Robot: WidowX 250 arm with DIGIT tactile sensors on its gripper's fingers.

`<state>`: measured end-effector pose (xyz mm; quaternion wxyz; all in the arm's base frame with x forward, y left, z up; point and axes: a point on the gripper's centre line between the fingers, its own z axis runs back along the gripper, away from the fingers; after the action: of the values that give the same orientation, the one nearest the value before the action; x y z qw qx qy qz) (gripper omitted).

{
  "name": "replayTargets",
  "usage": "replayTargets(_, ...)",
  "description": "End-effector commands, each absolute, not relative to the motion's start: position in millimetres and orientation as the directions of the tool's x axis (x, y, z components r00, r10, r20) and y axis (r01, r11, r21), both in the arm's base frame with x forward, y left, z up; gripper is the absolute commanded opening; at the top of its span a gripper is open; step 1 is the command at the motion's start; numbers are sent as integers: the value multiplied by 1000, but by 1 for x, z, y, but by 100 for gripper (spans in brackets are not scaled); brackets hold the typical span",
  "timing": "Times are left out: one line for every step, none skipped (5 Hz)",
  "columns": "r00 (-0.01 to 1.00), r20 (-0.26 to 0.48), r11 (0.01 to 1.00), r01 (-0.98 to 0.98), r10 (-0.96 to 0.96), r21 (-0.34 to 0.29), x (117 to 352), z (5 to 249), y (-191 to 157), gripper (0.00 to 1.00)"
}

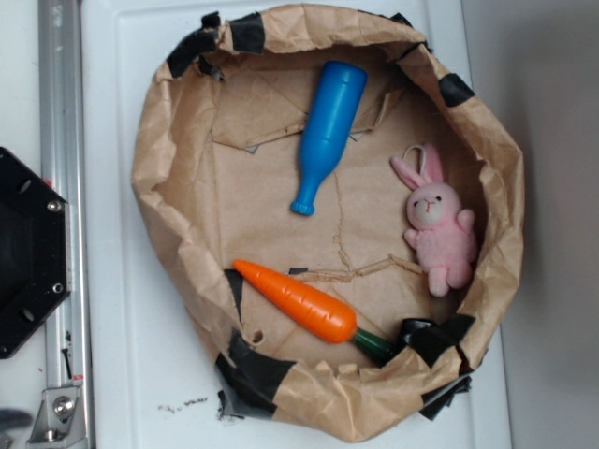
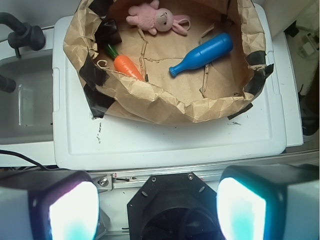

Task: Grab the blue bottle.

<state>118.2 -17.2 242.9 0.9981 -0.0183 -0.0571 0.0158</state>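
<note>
The blue bottle [image 1: 325, 132] lies on its side in the brown paper nest [image 1: 178, 168], body toward the back rim and neck pointing to the middle. In the wrist view the blue bottle [image 2: 202, 54] lies at upper right inside the nest [image 2: 165, 102]. My gripper [image 2: 157, 210] is open at the bottom of the wrist view, fingers wide apart with nothing between them, above the black robot base [image 2: 172, 200] and far from the bottle. The gripper does not appear in the exterior view.
An orange carrot [image 1: 299, 301] lies at the nest's front and a pink plush bunny [image 1: 436, 224] at its right side. The nest sits on a white lid [image 1: 131, 374]. A metal rail [image 1: 61, 187] and black base [image 1: 28, 253] are at the left. A grey bin [image 2: 25, 100] stands beside the lid.
</note>
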Motion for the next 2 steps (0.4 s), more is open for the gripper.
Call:
replayTargets(993, 113, 999, -29, 34, -38, 118, 243, -17, 100)
replayTargets(971, 39, 965, -231, 237, -125, 163, 234, 11, 100)
